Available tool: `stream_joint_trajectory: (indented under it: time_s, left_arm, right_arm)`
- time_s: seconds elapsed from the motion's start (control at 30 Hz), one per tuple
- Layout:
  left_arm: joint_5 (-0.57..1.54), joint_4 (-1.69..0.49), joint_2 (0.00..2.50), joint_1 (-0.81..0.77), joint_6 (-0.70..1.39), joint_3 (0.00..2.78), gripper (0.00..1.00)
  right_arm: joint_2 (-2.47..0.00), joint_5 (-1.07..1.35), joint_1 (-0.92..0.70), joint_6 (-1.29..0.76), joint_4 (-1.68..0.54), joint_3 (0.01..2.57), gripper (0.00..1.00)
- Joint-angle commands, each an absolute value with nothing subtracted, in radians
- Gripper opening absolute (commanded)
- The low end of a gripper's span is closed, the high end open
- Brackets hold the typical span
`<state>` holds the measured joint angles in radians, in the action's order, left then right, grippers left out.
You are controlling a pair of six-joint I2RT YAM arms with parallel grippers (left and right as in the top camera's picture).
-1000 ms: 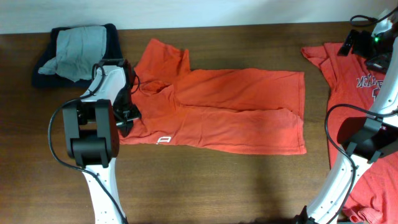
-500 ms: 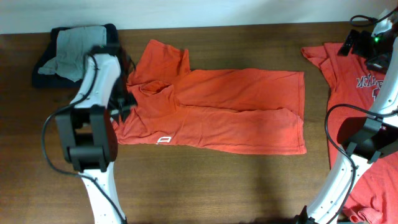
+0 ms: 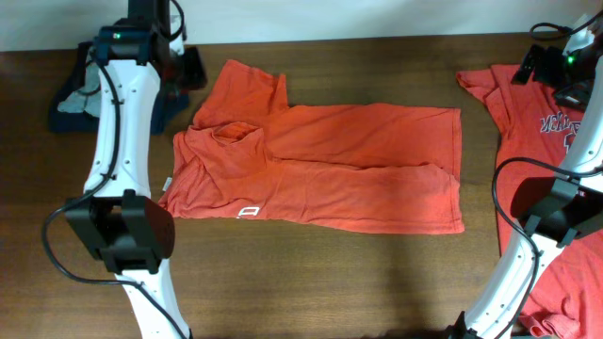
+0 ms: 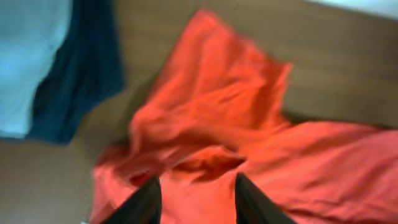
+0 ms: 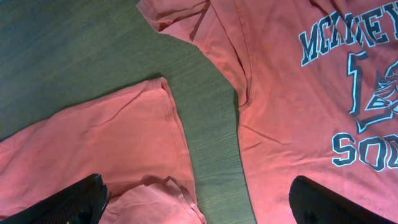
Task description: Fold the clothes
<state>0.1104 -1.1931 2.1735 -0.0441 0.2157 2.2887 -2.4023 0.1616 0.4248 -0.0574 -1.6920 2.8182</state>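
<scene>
Left gripper (image 3: 184, 68) is raised off shirt toward far-left corner of desk (image 3: 330, 282), jaws parted, empty: fold likely released. Orange-red cotton T-shirt (image 3: 349, 165) is laid half-folded at desk centre. Right gripper (image 5: 198, 183) is held wide open, clear, at far-right corner.

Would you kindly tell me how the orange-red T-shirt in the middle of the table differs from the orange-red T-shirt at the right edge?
The middle orange-red cotton T-shirt is folded lengthwise into a long band; the right-edge orange-red T-shirt lies unfolded, front up. The middle one shows only a small white logo; the right one shows large printed lettering. Both are the same colour and lie on the brown wooden table.
</scene>
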Motion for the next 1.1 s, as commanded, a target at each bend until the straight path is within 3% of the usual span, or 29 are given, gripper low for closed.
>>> stream_joint_trajectory:
  time_s: [0.0, 0.23, 0.67, 1.07]
  left_arm:
    - [0.191, -1.089, 2.206, -0.087, 0.149, 2.295, 0.40]
    - [0.177, -0.825, 2.241, -0.151, 0.114, 2.295, 0.43]
    - [0.149, -0.525, 2.481, -0.131, 0.059, 2.295, 0.48]
    - [0.074, -0.521, 2.616, -0.102, 0.012, 2.295, 0.47]
  right_arm:
    - [-2.385, 0.160, 0.427, -0.065, -1.695, 2.815, 0.98]
    - [-2.385, 0.165, 0.427, -0.065, -1.693, 2.815, 0.98]
    - [-2.385, 0.303, 0.419, -0.065, -1.699, 2.815, 0.99]
    - [-2.398, 0.301, 0.337, -0.064, -1.699, 2.815, 0.98]
